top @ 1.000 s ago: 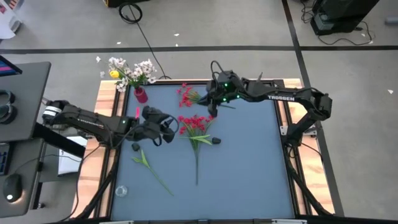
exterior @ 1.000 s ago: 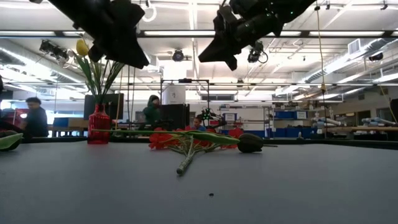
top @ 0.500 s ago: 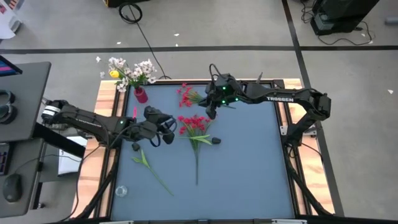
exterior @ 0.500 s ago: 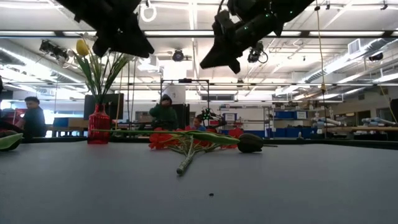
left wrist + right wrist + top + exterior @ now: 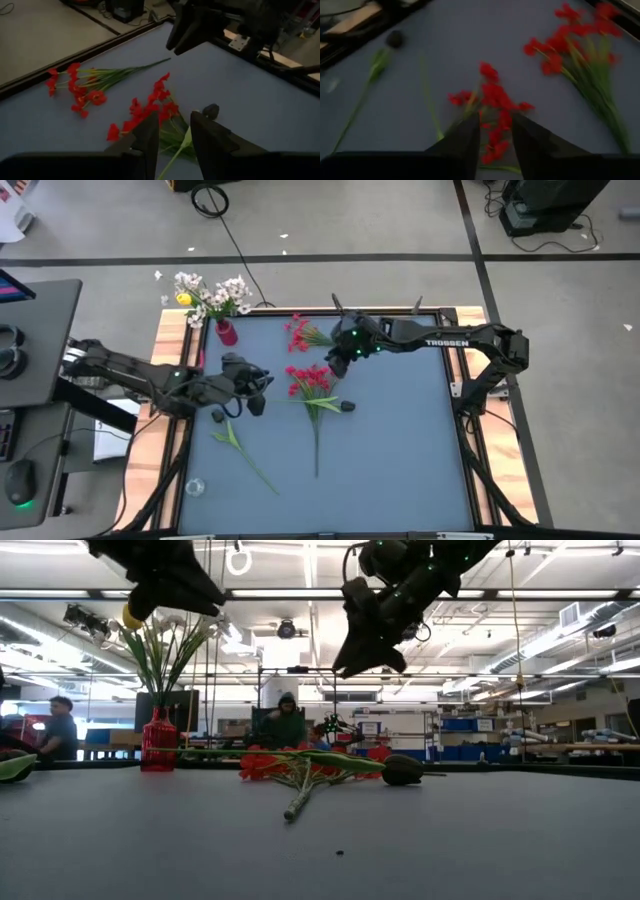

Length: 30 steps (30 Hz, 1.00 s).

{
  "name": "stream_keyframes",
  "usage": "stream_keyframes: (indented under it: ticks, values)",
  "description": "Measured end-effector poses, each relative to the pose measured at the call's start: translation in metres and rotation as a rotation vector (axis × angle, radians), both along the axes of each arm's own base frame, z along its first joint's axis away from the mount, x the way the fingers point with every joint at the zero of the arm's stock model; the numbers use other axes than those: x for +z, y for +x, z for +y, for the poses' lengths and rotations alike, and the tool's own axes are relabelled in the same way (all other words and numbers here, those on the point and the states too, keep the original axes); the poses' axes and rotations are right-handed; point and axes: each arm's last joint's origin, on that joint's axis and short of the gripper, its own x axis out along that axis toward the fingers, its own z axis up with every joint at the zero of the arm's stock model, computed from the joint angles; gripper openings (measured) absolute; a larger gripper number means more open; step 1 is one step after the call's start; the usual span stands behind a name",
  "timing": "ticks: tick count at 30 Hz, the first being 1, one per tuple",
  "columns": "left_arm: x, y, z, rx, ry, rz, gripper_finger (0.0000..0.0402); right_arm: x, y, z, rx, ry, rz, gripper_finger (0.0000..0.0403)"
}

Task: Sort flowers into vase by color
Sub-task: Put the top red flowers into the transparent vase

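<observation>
Blue table (image 5: pixel 400 440); right arm (image 5: pixel 455 340) reads TROSSEN; both jaws apart, seemingly empty.

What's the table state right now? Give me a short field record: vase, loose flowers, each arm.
vase: red vase at the far left corner, holding white and yellow flowers
loose red flowers: two sprigs, far one, middle one
other stem: green stem lying near left
left gripper: above table, left of middle sprig, holding nothing
right gripper: hovering between the red sprigs, fingers apart, empty

Two dark jointed arms; right arm (image 5: pixel 455 338) bears white TROSSEN lettering, green lights near wrist.
</observation>
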Motion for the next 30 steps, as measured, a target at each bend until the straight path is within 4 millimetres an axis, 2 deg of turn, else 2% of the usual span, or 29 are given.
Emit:
stream_keyframes:
  ticks: [6, 11, 16, 19, 26, 30]
  values:
    - [0.003, -0.017, -0.004, -0.04, -0.011, 0.022, 0.0117, -0.007, -0.006, 0.001, -0.241, 0.108, 0.062, 0.0153]
    - [0.001, -0.028, -0.014, -0.097, -0.021, 0.044, 0.0117, -0.017, -0.011, 0.005, -0.233, 0.118, 0.128, 0.0152]
    - [-0.021, -0.033, -0.021, -0.121, -0.039, 0.059, 0.0117, -0.033, -0.022, 0.007, -0.213, 0.119, 0.239, 0.0152]
    - [-0.035, -0.037, -0.022, -0.138, -0.069, 0.037, 0.0117, -0.037, -0.022, 0.007, -0.198, 0.15, 0.222, 0.0152]
    - [-0.046, -0.046, -0.019, -0.163, -0.115, 0.002, 0.0117, -0.04, -0.014, 0.02, -0.207, 0.143, 0.174, 0.0152]
    - [-0.048, -0.047, -0.018, -0.159, -0.108, 0.019, 0.0117, -0.057, -0.009, 0.001, -0.219, 0.08, 0.198, 0.0152]
